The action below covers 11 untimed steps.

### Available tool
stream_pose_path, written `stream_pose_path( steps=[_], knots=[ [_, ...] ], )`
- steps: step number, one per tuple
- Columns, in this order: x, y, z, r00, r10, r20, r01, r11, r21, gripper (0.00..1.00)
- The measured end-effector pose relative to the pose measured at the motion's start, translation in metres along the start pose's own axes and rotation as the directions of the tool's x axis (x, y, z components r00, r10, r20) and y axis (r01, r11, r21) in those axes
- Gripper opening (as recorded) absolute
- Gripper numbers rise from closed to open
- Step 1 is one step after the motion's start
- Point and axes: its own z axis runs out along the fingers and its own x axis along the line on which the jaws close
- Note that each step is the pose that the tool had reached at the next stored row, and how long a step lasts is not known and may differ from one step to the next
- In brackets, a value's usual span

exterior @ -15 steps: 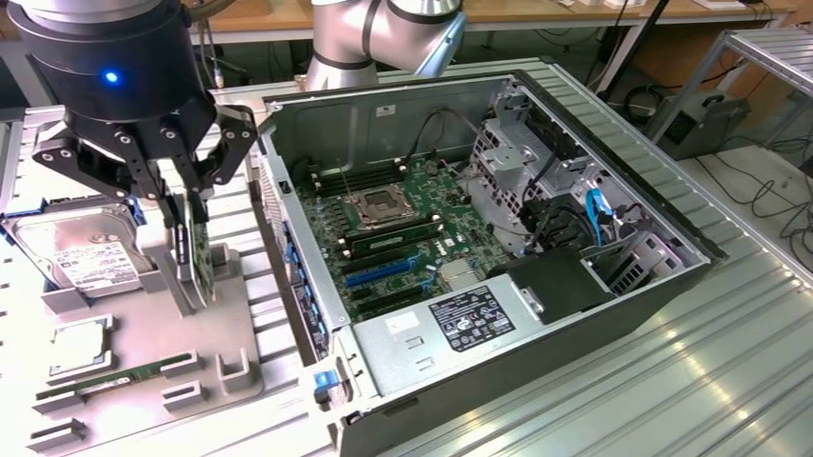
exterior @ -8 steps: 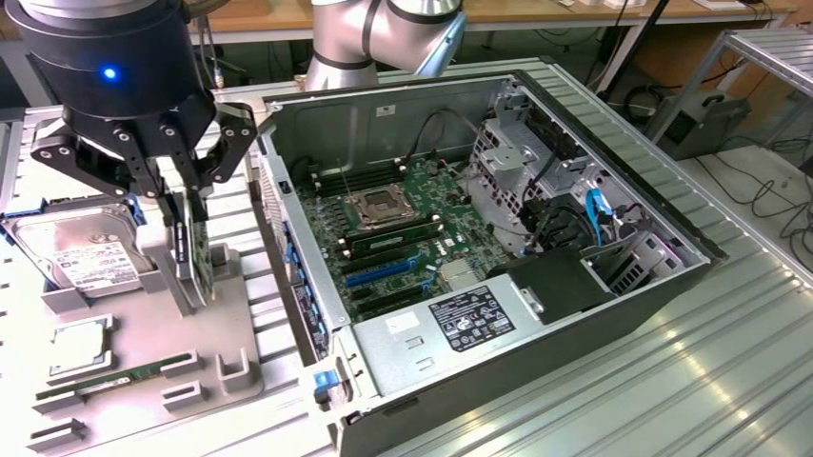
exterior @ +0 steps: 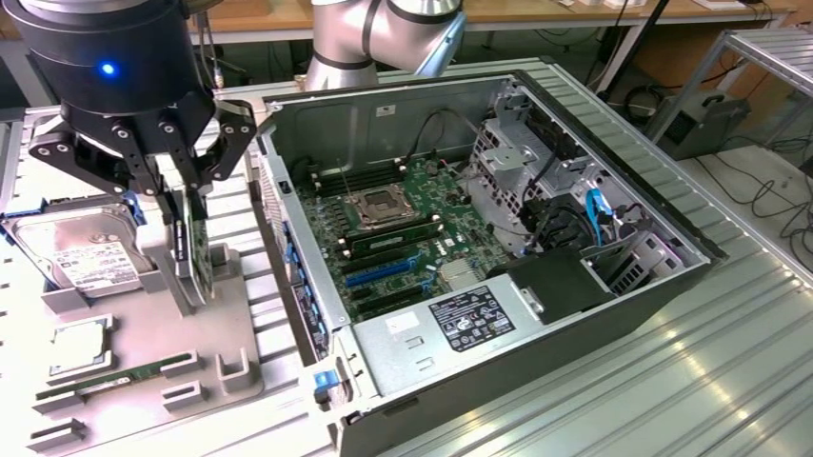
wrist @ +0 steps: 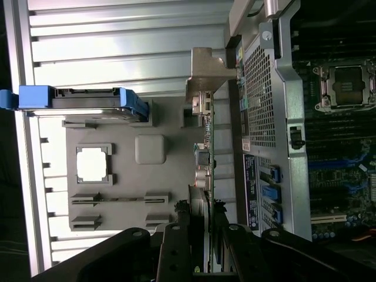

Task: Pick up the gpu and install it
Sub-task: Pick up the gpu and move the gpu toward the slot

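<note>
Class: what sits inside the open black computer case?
A green motherboard with a square silver processor socket and blue slots. The grey labelled box hides whatever lies beneath it.

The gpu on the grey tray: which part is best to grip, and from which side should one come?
Grip the gpu along its upper long edge, pinching its two flat faces, coming straight down from above. It stands upright on edge in a holder of the grey tray, so the top is likely the only free part.
</note>
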Motion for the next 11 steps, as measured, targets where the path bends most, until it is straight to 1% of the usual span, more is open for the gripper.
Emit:
stream_pose_path(
  steps=[11],
  knots=[
    [-0.0001, 0.0001, -0.0028, 1.0000, 0.000, 0.0000, 0.000, 1.0000, 0.0000, 0.26]
  ],
)
